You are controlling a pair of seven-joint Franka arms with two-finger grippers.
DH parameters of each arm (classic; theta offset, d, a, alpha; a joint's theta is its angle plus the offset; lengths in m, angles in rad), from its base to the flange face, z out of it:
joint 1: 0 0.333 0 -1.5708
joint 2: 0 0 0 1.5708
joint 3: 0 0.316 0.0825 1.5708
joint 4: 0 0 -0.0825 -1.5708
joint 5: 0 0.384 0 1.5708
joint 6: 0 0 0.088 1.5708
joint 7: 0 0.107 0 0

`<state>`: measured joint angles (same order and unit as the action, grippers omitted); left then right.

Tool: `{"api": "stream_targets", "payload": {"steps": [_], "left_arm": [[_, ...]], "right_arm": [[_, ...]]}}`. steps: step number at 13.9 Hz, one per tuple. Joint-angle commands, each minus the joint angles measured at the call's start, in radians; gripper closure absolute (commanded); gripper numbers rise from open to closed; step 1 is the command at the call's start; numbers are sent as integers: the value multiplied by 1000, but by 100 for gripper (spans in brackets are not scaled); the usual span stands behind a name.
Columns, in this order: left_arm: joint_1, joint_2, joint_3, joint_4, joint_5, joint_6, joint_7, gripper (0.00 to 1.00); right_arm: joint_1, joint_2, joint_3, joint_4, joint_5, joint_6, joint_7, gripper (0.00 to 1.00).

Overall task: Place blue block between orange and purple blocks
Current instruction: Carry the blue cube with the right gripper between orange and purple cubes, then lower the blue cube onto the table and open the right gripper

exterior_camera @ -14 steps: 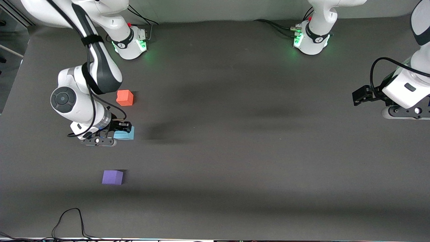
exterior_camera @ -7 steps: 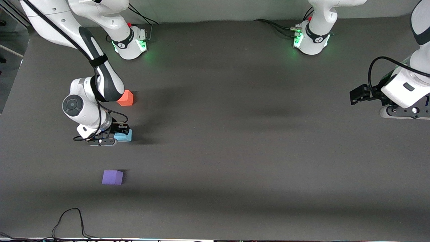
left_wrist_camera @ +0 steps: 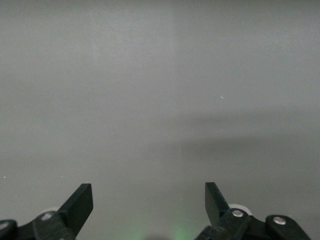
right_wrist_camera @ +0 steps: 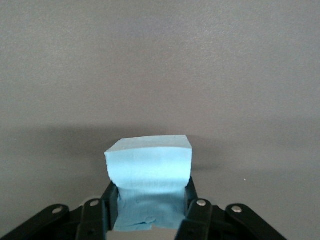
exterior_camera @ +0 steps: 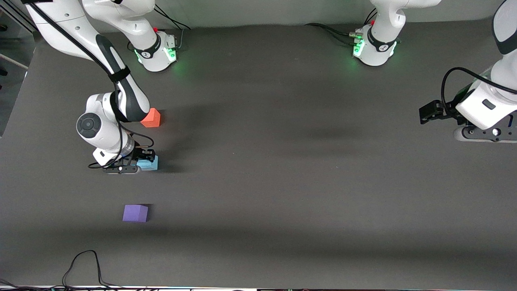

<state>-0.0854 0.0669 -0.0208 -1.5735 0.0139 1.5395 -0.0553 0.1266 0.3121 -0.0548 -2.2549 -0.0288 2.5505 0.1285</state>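
Right gripper [right_wrist_camera: 150, 210] pinching the blue block [right_wrist_camera: 149, 172], low on the table between the orange block [exterior_camera: 152, 119] and purple block [exterior_camera: 135, 213]. Probably touching down already. Could tip or slide if let go crooked. Left gripper [left_wrist_camera: 149, 202] wide open, waiting.

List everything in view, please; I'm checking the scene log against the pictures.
Blue block: one, sky-blue, on the table between the orange and purple blocks, clamped by the right gripper.
Orange block: one, orange-red, farther from the front camera than the blue block, partly covered by the right arm.
Purple block: one, violet, nearer the front camera than the blue block.
Table: one, dark grey.
Cable: one, black, at the table's near edge.
Right gripper: one, black, shut on the blue block.
Left gripper: one, black, open, waiting over bare table at the left arm's end.
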Motion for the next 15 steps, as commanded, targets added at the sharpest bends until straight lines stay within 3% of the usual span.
{"api": "stream_targets", "payload": {"steps": [1, 5, 6, 7, 11, 15], "left_arm": [[-17, -10, 9, -5, -11, -13, -3, 0], [-17, -13, 8, -5, -11, -1, -3, 0], [-16, -16, 9, -5, -11, 4, -3, 0], [-14, -21, 9, -6, -11, 8, -1, 0], [-10, -41, 9, -11, -11, 24, 0, 0], [-8, -42, 9, -13, -11, 27, 0, 0]], "right_arm": [[10, -4, -11, -11, 26, 23, -36, 57], [10, 7, -11, -9, 26, 39, -36, 41], [10, 9, -11, -8, 26, 40, -35, 29], [10, 9, -11, -8, 26, 40, -29, 1], [13, -56, -17, 0, 26, 2, -32, 0], [16, -230, -25, 21, 26, -137, -33, 0]]}}
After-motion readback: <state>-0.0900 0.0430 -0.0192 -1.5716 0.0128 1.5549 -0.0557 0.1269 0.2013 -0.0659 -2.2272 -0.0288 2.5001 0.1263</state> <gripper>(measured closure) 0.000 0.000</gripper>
